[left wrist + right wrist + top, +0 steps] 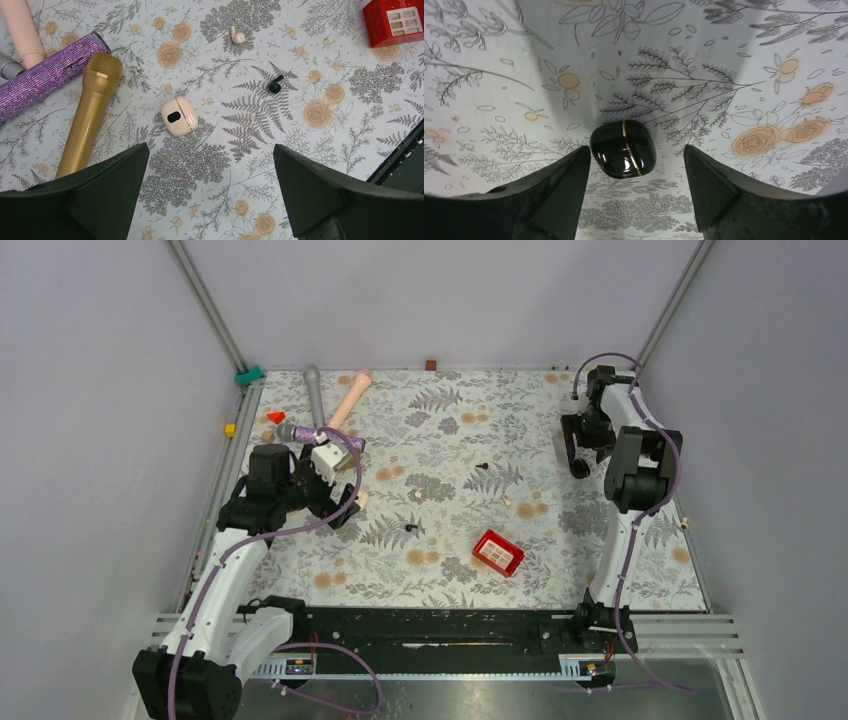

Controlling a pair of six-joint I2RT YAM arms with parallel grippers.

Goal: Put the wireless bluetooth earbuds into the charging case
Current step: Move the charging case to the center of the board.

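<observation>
A black charging case (623, 148) with a gold seam lies on the floral cloth, just past the tips of my right gripper (636, 150). The jaws are open and flank it without gripping. In the left wrist view a cream charging case (178, 116) lies ahead of my left gripper (211, 146), which is wide open and holds nothing. Beyond it lie a black earbud (275, 85) and a cream earbud (237, 35). From above, my left gripper (335, 502) is mid-left and my right gripper (578, 458) far right. Two black earbuds lie between them.
A red box (498, 552) sits right of centre near the front. A gold microphone (92, 110), a purple glitter microphone (45, 77) and a pink handle (22, 30) lie left of the cream case. A small red cone (276, 417) is at the far left.
</observation>
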